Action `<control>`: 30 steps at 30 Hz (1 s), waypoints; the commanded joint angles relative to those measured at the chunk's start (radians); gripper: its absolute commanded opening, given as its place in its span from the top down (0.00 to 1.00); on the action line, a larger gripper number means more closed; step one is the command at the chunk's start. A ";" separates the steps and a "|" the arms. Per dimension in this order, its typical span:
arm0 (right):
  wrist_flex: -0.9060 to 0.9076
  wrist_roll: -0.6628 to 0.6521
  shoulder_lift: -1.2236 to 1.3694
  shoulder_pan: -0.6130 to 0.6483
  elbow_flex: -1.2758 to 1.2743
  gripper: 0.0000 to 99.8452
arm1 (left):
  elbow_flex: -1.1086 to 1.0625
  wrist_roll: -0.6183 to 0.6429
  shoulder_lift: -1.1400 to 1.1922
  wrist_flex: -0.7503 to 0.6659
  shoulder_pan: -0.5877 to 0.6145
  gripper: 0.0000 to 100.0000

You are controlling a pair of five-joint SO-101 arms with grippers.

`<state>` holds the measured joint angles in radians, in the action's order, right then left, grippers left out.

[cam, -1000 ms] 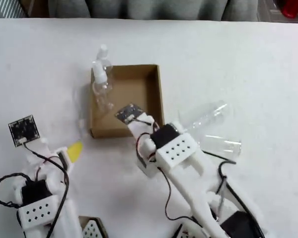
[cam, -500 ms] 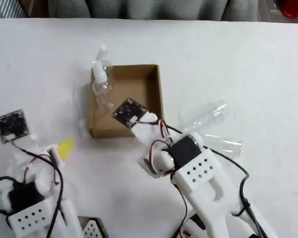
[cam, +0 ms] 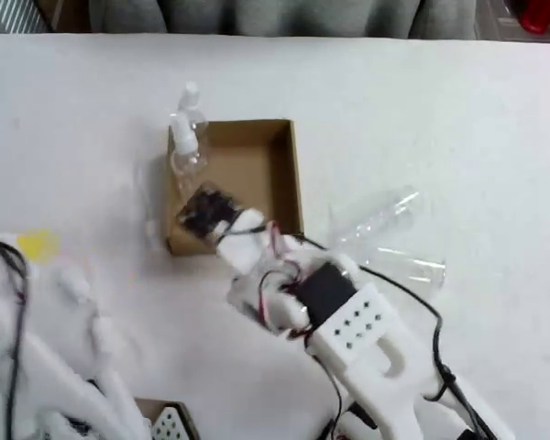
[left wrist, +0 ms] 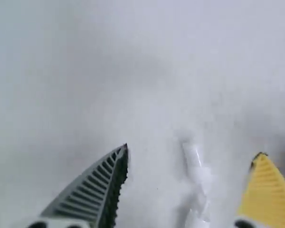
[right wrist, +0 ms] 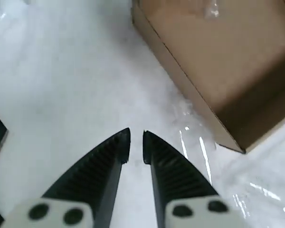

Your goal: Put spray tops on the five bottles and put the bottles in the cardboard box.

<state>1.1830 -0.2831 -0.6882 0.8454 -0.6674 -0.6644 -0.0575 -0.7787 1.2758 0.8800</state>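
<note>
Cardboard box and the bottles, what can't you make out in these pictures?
- High view: the right arm covers the cardboard box's near corner, so anything there is hidden.
- High view: the clear bottles at the box's left wall overlap; their count is uncertain.
- Left wrist view: the clear thing between the left gripper's open fingers is blurred; bottle or top, unclear.

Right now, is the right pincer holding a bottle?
No, the right pincer is empty: its black fingers stand close together over the white table beside the cardboard box.
</note>
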 commanded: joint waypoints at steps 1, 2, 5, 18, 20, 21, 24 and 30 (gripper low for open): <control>-0.091 -0.006 -0.024 0.102 0.012 0.98 | 0.247 -0.008 0.223 0.008 0.105 0.63; -0.127 -0.006 -0.024 0.125 0.011 0.98 | 0.282 -0.008 0.265 0.008 0.124 0.63; -0.236 -0.005 -0.012 0.189 0.008 0.98 | 0.376 -0.009 0.369 0.008 0.171 0.63; -0.564 -0.005 0.341 0.449 0.015 0.98 | 0.623 -0.008 0.570 0.048 0.289 0.63; -0.634 0.023 0.386 0.461 0.035 0.98 | 0.637 -0.008 0.568 0.063 0.289 0.63; -0.656 0.066 0.412 0.464 0.057 0.98 | 0.647 -0.008 0.568 0.069 0.289 0.63; -0.639 0.203 0.498 0.467 0.169 0.98 | 0.680 -0.005 0.568 0.086 0.291 0.63; -0.615 0.305 0.674 0.479 0.373 0.98 | 0.723 0.000 0.570 0.081 0.291 0.63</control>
<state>0.5692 -0.0130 -0.0499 1.3042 -0.4250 -0.0153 -0.0591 -0.2033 1.3571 1.1669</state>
